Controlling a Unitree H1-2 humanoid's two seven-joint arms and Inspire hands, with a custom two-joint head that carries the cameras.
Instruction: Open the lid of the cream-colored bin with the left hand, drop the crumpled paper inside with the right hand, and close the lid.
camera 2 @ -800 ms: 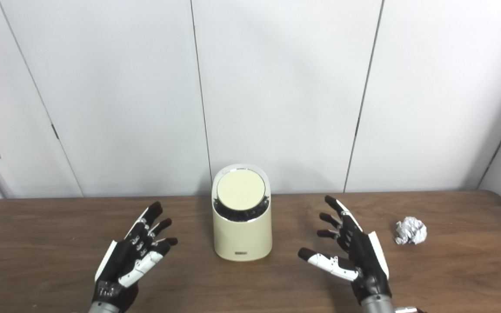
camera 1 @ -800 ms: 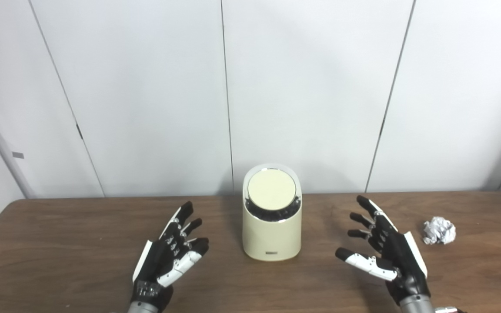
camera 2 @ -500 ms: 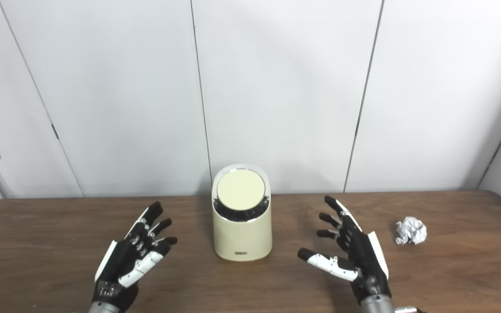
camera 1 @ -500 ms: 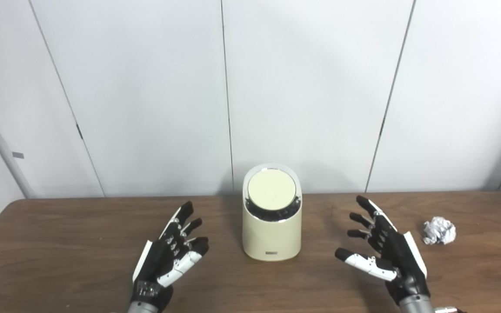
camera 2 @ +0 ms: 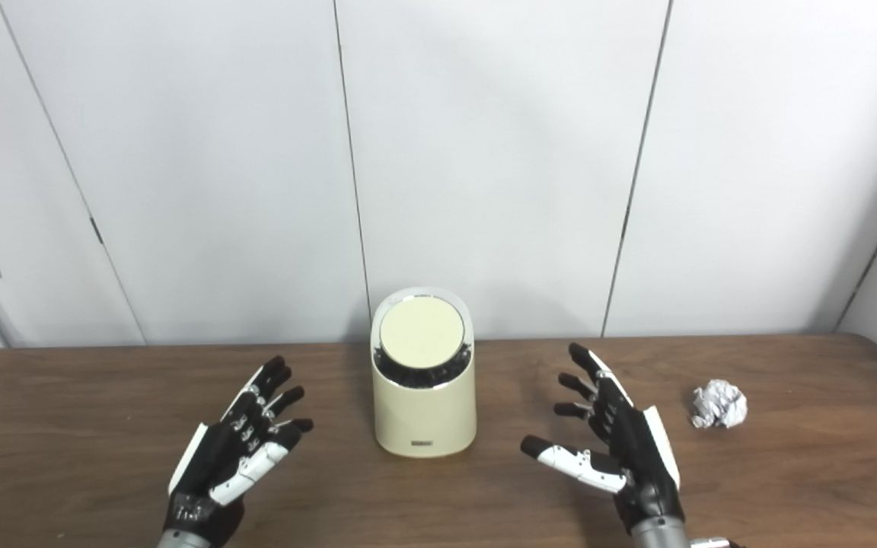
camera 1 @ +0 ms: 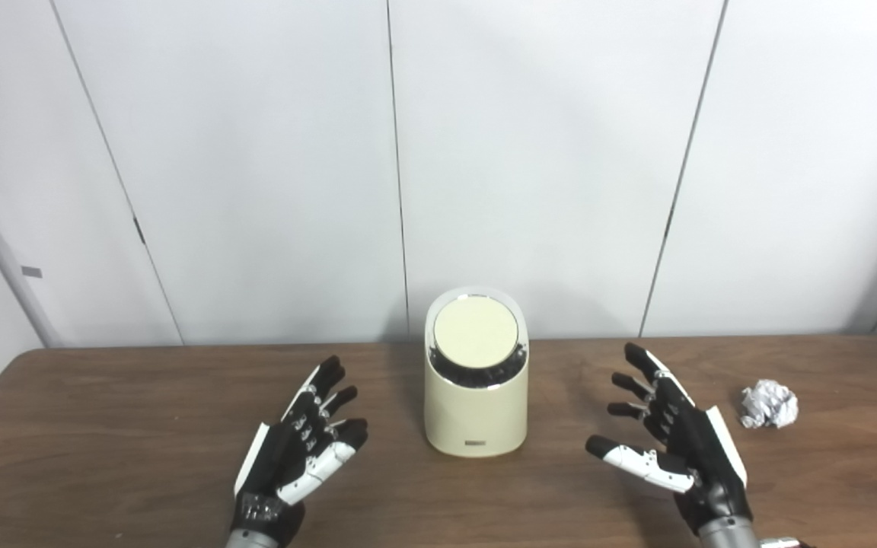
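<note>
A cream-colored bin stands upright at the middle of the brown table, its round lid down and slanted toward me. A ball of crumpled white paper lies on the table to the right. My left hand hovers left of the bin, open, fingers spread, holding nothing. On the other side of the bin my right hand is open too, thumb out, well apart from the paper to its right.
The wooden table runs the full width of the view, with its back edge against a white panelled wall. The paper lies near the table's right end.
My left hand has barely moved. The right hand, bin and paper have not moved.
</note>
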